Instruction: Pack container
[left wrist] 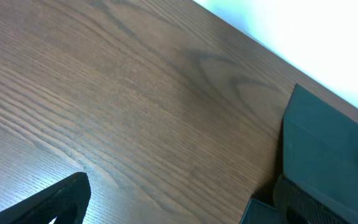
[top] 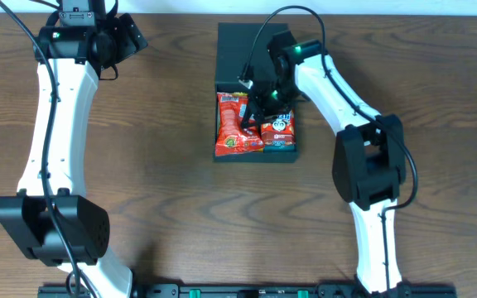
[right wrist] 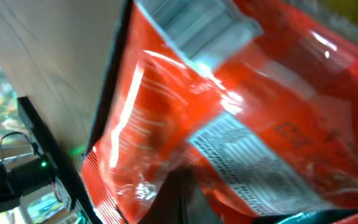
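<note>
Wood table (top: 172,124) overhead carries the container (top: 237,50); right wrist sees mostly red packet (right wrist: 229,106); right gripper (top: 257,106) shut.

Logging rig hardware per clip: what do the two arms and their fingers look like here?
The left arm and right arm have white link shells, black joint housings, looping black cables and a small green light near each wrist. The left fingers are matte black.
</note>
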### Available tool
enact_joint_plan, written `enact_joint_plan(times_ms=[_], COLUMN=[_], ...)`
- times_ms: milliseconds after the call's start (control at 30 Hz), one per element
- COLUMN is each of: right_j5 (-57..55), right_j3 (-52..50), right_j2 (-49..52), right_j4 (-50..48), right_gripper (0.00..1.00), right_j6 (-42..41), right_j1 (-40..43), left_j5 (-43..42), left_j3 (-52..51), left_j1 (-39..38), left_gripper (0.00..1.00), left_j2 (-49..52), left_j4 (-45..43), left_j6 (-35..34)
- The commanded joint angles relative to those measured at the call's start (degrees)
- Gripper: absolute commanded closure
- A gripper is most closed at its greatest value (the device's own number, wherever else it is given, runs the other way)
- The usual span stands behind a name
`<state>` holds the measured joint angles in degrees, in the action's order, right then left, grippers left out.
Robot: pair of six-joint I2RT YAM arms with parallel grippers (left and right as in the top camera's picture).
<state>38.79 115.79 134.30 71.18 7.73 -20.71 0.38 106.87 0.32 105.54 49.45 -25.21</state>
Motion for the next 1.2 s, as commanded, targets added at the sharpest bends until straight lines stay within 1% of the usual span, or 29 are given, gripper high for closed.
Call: enact_joint_plan(times_ms=[0, 100, 167, 300, 467, 533, 667, 800, 967, 1167], right_j5=[-0.83, -0.76, 0.24, 0.00, -0.15, -2.23, -7.48, -11.93, -13.77, -13.77], right_j3=[6.16, 10.73, 12.00, 11.10, 7.93, 7.58, 6.99, 4.20, -0.50, -0.85], right_j2=[0.24, -0.02, -0.22, -0.15, -0.15, -0.15, -0.15, -0.13, -0.13, -0.13], right_j4=[2.43, 5.88, 7.54, 11.21, 11.85, 11.91, 10.38, 7.23, 3.63, 1.66], right_gripper=[0.99, 0.99, 0.99, 0.99, 0.98, 0.99, 0.98, 0.98, 0.98, 0.99], right_j6=[0.48, 2.21, 3.78, 7.28, 8.24, 8.22, 6.82, 4.04, 1.64, 0.85], right_j1=[-0.96, -1.11, -1.38, -2.01, -3.74, -4.92, -7.43, -7.93, -7.87, -7.87], left_j5=[0.20, 0.20, 0.22, 0.24, 0.24, 0.24, 0.24, 0.24, 0.24, 0.22], left_j3=[0.94, 0.94, 0.92, 0.94, 0.92, 0.92, 0.92, 0.92, 0.92, 0.92], left_j1=[0.20, 0.20, 0.20, 0.20, 0.20, 0.20, 0.20, 0.20, 0.20, 0.20], left_gripper=[0.05, 0.05, 0.05, 0.05, 0.05, 0.05, 0.05, 0.05, 0.05, 0.05], left_j2=[-0.44, -0.44, -0.44, -0.44, -0.42, -0.42, -0.42, -0.42, -0.42, -0.42], left_j4=[-0.02, -0.02, -0.02, -0.04, -0.33, -0.59, -0.72, -0.70, -0.66, -0.66], left_j6=[0.83, 0.83, 0.83, 0.83, 0.83, 0.83, 0.83, 1.03, 1.05, 1.05])
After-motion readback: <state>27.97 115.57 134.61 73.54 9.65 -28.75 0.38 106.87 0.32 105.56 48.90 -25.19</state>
